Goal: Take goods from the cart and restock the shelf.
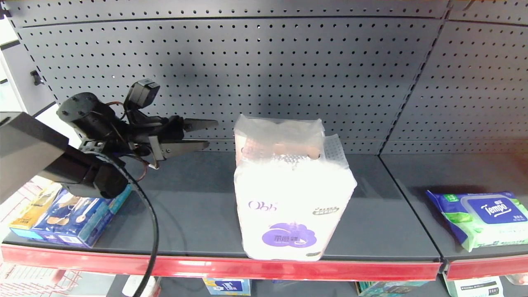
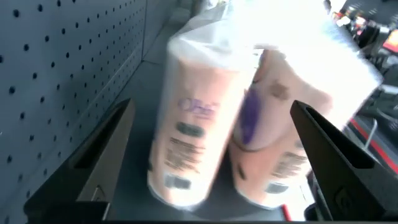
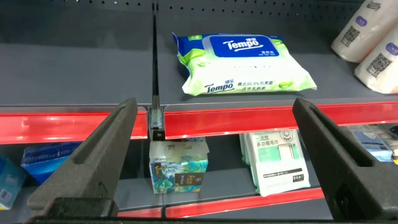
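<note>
Now shows pack (image 1: 293,198) upright at the middle of shelf (image 1: 198,206), near its front. Puts left gripper (image 1: 212,133) just left of pack, apart from it, fingers spread around nothing. Puts right gripper (image 3: 214,106) likewise spread, empty, facing wipes (image 3: 242,62) on the neighbouring bay.

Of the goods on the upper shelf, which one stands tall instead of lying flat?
The white roll pack with purple print in the middle; the blue boxes and green wipes pack lie flat.

Grey pegboard back wall (image 1: 288,62), red-edged shelf (image 1: 198,206)
</note>
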Robot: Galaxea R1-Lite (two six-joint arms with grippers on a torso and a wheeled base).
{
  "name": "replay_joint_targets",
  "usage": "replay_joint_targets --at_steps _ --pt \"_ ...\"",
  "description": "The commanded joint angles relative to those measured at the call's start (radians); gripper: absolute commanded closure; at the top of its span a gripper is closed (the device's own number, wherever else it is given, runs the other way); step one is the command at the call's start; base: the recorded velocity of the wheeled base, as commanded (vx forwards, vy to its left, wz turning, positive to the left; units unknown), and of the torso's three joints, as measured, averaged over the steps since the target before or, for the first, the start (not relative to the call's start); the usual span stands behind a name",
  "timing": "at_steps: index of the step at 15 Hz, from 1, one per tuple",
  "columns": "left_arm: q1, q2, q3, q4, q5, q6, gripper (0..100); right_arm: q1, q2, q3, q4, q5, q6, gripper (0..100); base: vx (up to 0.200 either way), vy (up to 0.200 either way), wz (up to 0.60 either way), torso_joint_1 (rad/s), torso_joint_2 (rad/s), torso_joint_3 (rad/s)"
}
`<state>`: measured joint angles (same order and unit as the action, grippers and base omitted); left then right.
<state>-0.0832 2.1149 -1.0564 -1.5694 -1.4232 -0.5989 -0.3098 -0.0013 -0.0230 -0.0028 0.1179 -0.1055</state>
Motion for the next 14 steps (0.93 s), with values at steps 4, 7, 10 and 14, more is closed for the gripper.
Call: replay_joint_targets --at_steps 4,7,10,14 --pt "0.146 -0.317 0.300 -0.001 0.029 -0.007 0 0.000 0.001 0.000 0.001 0.000 0.001 0 0.000 0.000 0.00 0.000 0.00 0.000" --pt "0.215 -0.444 0.486 -0.001 0.059 -0.041 0 0.000 0.001 0.000 0.001 0.000 0.001 0 0.000 0.000 0.00 0.000 0.00 0.000" --pt "0.290 -0.590 0.690 -0.001 0.092 -0.176 0 0.000 0.001 0.000 0.001 0.000 0.001 0 0.000 0.000 0.00 0.000 0.00 0.000" --pt "0.361 -0.627 0.768 -0.001 0.113 -0.174 0 0.000 0.001 0.000 0.001 0.000 0.003 0 0.000 0.000 0.00 0.000 0.00 0.000"
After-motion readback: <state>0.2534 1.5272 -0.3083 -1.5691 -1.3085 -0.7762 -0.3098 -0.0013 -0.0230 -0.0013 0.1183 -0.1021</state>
